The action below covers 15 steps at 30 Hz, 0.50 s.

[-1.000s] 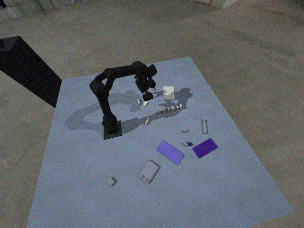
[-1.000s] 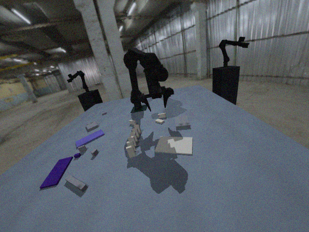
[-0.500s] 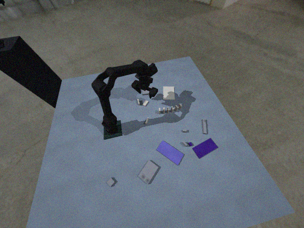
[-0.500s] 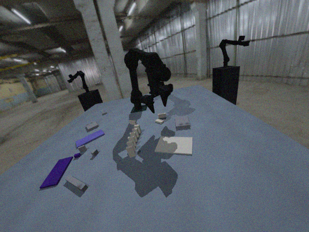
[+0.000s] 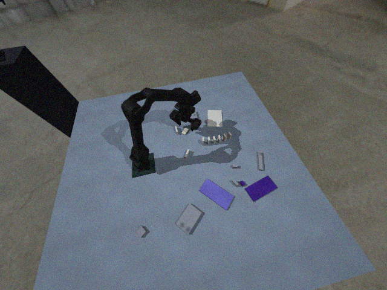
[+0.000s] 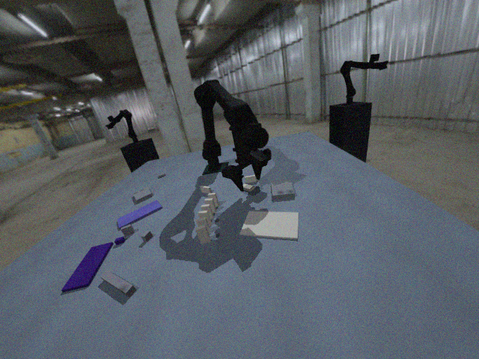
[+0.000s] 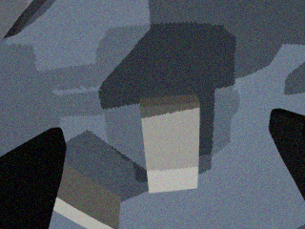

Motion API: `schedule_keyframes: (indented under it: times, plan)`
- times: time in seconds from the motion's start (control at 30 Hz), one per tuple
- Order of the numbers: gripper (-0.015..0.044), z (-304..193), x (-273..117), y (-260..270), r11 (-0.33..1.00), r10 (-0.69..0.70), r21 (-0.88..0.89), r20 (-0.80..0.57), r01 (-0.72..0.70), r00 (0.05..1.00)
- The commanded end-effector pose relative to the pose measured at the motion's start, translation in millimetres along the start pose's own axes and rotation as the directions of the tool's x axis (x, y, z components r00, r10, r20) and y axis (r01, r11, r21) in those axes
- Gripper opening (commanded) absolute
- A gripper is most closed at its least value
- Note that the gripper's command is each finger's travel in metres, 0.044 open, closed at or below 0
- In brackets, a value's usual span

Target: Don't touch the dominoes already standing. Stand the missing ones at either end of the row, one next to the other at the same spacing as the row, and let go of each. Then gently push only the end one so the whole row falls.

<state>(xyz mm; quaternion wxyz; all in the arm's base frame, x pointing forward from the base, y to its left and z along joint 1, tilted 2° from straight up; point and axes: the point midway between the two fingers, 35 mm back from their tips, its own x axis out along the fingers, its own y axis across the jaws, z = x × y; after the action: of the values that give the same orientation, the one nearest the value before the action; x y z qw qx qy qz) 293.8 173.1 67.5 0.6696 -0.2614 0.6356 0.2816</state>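
Several cream dominoes stand in a slightly curved row; one near its middle (image 5: 214,139) (image 6: 203,216) stands upright. My gripper (image 5: 187,127) (image 6: 250,185) (image 7: 171,129) is open and empty, pointing down beyond the row's arm-side end. Below and between its fingers a loose domino (image 5: 185,131) (image 6: 248,187) (image 7: 171,143) appears to lie flat. A second loose domino (image 5: 176,129) (image 6: 250,179) (image 7: 91,202) rests beside it, partly hidden by a finger in the wrist view. A third loose domino (image 5: 187,153) (image 6: 206,189) lies apart, nearer the arm's base.
A white square plate (image 5: 214,116) (image 6: 276,226) lies beside the row. A grey block (image 6: 282,191) is near the gripper. Light purple (image 5: 216,193) (image 6: 139,214) and dark purple (image 5: 261,188) (image 6: 87,267) slabs, a long grey bar (image 5: 260,161) (image 6: 117,283) and small pieces lie across the row.
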Motion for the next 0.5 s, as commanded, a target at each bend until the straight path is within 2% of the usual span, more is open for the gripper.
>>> schedule_keyframes:
  times: [0.0, 0.47]
  plan:
    - [0.0440, 0, 5, 0, 1.000, -0.003, -0.004, 0.002, 0.003, 1.000]
    - [0.0440, 0, 19, -1, 1.000, -0.003, -0.004, 0.002, 0.003, 1.000]
